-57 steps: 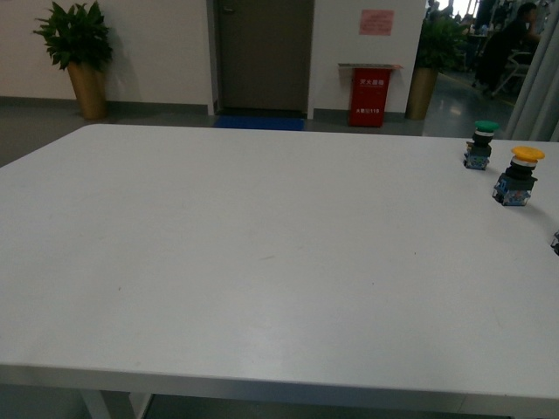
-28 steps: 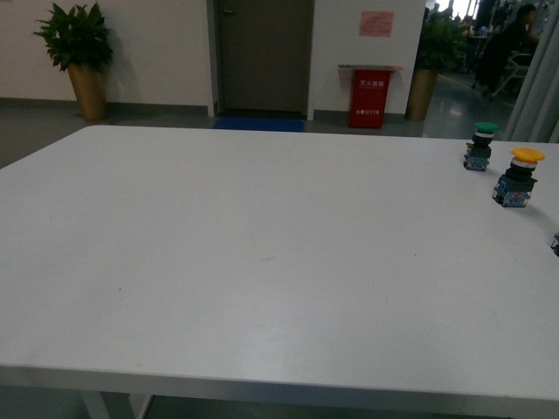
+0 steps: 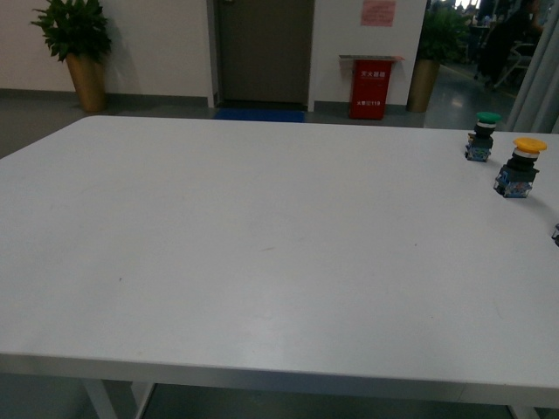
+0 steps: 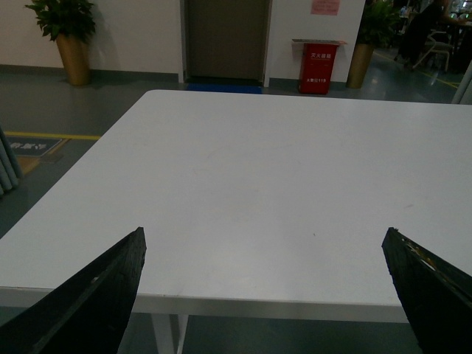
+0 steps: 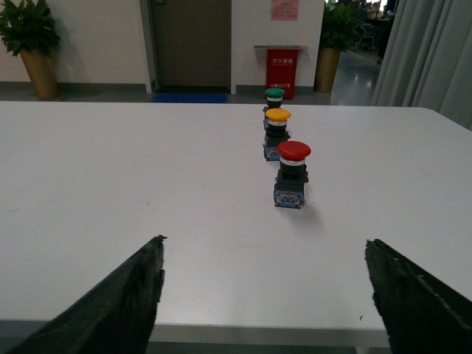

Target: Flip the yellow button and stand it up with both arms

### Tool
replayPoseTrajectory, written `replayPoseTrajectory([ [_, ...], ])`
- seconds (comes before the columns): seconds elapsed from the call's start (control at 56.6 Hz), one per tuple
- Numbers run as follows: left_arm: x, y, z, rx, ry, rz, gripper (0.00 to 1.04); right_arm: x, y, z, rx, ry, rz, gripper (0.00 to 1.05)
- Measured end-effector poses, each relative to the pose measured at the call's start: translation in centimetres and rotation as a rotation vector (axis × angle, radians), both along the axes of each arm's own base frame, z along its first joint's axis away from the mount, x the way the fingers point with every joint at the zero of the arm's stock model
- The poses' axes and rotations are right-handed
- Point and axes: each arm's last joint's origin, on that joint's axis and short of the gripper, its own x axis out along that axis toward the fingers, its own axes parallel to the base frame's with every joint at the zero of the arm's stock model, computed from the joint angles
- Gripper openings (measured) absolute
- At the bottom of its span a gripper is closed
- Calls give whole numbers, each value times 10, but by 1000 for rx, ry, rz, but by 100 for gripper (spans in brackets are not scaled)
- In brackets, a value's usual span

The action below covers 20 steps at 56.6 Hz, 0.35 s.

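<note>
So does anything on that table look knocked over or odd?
Nothing stands out. The green button, yellow button and red button all stand upright in a row on the table.

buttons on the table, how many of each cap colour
green button: 1
yellow button: 1
red button: 1
total: 3, all standing upright in a row on the white table
</note>
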Motion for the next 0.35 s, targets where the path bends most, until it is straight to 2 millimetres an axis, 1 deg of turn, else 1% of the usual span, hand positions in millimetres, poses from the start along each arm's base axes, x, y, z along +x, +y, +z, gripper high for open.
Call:
replayPoseTrajectory([
  [0.018, 0, 0, 0, 0, 0, 0, 99, 0, 0, 0, 0, 0, 0, 86],
  [0.053, 0, 0, 0, 0, 0, 0, 99, 0, 0, 0, 0, 0, 0, 93],
  [0.106, 0, 0, 0, 0, 0, 0, 99, 0, 0, 0, 2, 0, 0, 100],
  [0.177, 0, 0, 0, 0, 0, 0, 99, 0, 0, 0, 1, 0, 0, 97],
  [0.353, 0, 0, 0, 0, 0, 0, 99, 0, 0, 0, 0, 0, 0, 98],
])
